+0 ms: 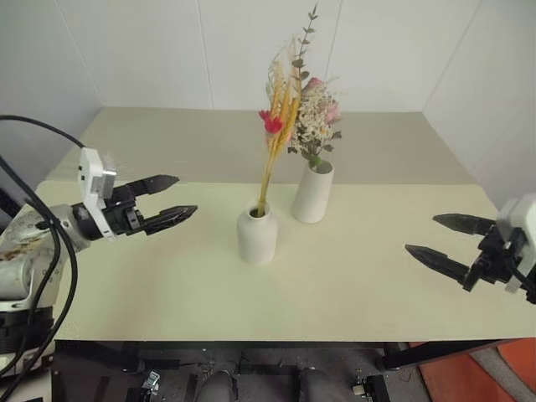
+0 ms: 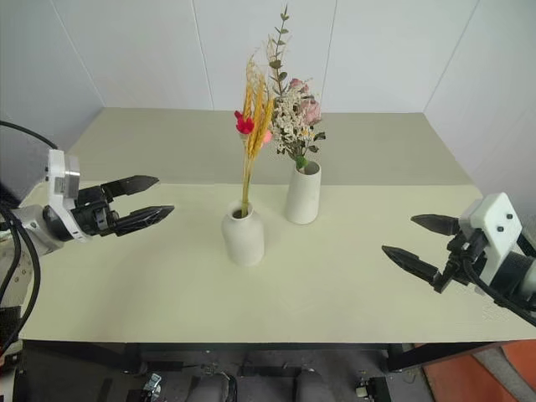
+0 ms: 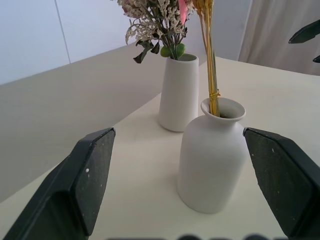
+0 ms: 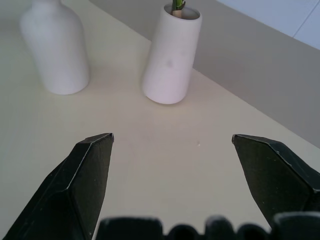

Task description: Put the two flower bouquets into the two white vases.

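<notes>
Two white vases stand mid-table. The shorter rounded bottle vase [image 1: 257,235] holds the thin yellow-stalked bunch with red blossoms [image 1: 279,126]. Just behind and to its right, the taller cylinder vase [image 1: 313,192] holds the bushy bouquet of pink roses, cream sprigs and green leaves [image 1: 316,117]. My left gripper [image 1: 172,198] hovers open at the left of the table, pointing toward the vases, nothing between its fingers. My right gripper [image 1: 437,239] hangs open at the right, also empty. Both vases appear in the left wrist view [image 3: 212,160] and the right wrist view [image 4: 172,55].
The pale yellow-green table [image 1: 167,285] reaches back to white walls. Its front edge runs along the bottom, with dark frame parts below. An orange-red patch [image 1: 469,377] lies beyond the front right corner.
</notes>
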